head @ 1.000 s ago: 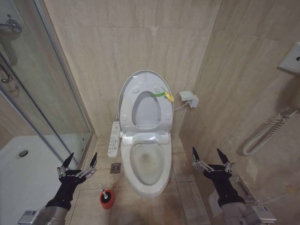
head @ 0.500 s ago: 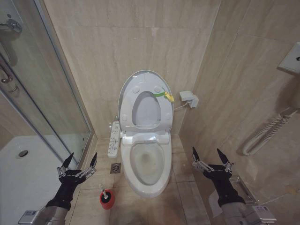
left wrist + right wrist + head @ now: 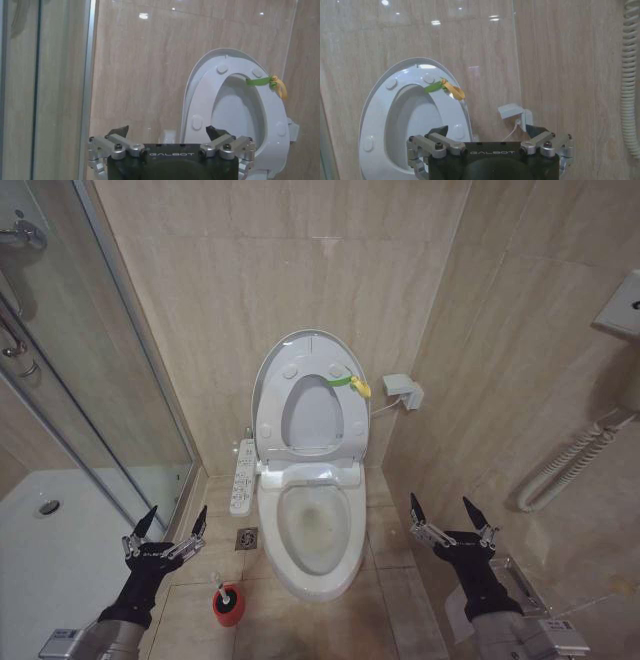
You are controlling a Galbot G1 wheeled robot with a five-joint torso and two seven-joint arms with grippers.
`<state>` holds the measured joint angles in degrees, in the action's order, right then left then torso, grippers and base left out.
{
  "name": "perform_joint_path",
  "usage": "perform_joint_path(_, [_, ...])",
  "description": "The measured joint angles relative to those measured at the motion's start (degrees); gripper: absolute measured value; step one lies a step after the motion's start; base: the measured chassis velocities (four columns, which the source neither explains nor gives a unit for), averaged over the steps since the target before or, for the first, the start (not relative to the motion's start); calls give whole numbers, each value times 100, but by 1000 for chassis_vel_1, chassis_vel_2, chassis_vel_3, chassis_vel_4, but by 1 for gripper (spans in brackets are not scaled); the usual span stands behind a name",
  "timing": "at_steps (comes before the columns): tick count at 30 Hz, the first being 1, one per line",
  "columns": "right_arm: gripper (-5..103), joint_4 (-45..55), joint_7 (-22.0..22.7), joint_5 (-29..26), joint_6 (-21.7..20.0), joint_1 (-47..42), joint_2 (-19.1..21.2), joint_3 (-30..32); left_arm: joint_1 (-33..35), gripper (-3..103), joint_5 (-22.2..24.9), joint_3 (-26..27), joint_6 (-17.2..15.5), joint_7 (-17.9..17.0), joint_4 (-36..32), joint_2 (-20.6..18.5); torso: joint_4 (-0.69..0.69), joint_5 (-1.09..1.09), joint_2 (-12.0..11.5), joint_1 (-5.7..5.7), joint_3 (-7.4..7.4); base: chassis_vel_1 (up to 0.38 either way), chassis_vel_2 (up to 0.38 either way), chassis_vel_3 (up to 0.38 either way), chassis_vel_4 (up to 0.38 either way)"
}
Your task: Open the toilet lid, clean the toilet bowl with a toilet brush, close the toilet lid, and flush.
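Note:
The toilet lid (image 3: pixel 312 418) stands raised against the back wall, with the ring seat (image 3: pixel 270 400) up in front of it and a green-and-yellow tag (image 3: pixel 350 384) at its top edge. Below, the toilet bowl (image 3: pixel 313 532) lies uncovered. The toilet brush (image 3: pixel 226 598) stands in its red holder on the floor left of the bowl. My left gripper (image 3: pixel 178 515) hangs open just above and left of the holder. My right gripper (image 3: pixel 440 502) is open to the right of the bowl. The left wrist view shows that gripper (image 3: pixel 167 131) facing the lid (image 3: pixel 235 108); the right gripper (image 3: pixel 487 131) faces the lid (image 3: pixel 415 112) too.
A glass shower wall (image 3: pixel 90 380) and white shower tray (image 3: pixel 60 530) close off the left. The button panel (image 3: pixel 242 477) and a floor drain (image 3: pixel 246 538) lie left of the bowl. A small wall box (image 3: pixel 402 390) and coiled hose (image 3: pixel 570 460) hang on the right.

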<state>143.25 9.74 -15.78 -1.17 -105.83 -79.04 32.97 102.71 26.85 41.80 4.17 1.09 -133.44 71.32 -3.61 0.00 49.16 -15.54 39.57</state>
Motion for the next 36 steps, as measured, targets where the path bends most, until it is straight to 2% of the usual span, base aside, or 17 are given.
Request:
perform_joint_path(1, [100,0,0,0,0,0,0,0,0,100,0,0,0,0,0,0,0,0,0,0,0,0,0,0,0])
perform_joint_path(4, [100,0,-257,-19,-437,2,-58,274,0,100,0,0,0,0,0,0,0,0,0,0,0,0,0,0,0])
perform_joint_path(5, [100,0,-257,-19,-437,2,-58,274,0,100,0,0,0,0,0,0,0,0,0,0,0,0,0,0,0])
perform_joint_path(7, [100,0,-585,-67,-987,5,-134,622,0,100,0,0,0,0,0,0,0,0,0,0,0,0,0,0,0])
perform_joint_path(8, [100,0,-585,-67,-987,5,-134,622,0,100,0,0,0,0,0,0,0,0,0,0,0,0,0,0,0])
perform_joint_path(11, [100,0,-1021,-131,-1717,10,-231,1082,0,100,0,0,0,0,0,0,-1,0,0,0,0,0,0,0,0])
perform_joint_path(14, [100,0,-1106,-145,-1859,11,-250,1166,0,100,0,0,0,0,0,0,0,0,0,0,0,0,0,0,0])
perform_joint_path(21, [100,0,-1131,-190,-1866,12,-254,1175,0,100,0,0,0,0,0,0,0,0,0,0,0,0,0,0,0])
perform_joint_path(24, [100,0,-1216,-841,-1357,-39,-251,1064,0,100,0,0,0,0,0,0,0,0,0,0,0,0,0,0,0])
perform_joint_path(25, [100,0,-1216,-841,-1357,-39,-251,1064,0,100,0,0,0,0,0,0,0,0,0,0,0,0,0,0,0])
perform_joint_path(27, [100,0,-1242,-1124,-1100,-48,-229,1011,0,100,0,0,0,0,0,0,-1,0,0,0,0,0,0,0,0])
perform_joint_path(29, [100,0,-1157,-1094,-1030,85,-116,1012,0,100,0,0,0,0,0,-1,2,0,0,0,0,0,0,0,0])
perform_joint_path(36, [100,-37,-918,-892,-1034,575,209,905,0,100,0,0,0,-1,0,0,-1,0,0,0,0,0,0,0,0])
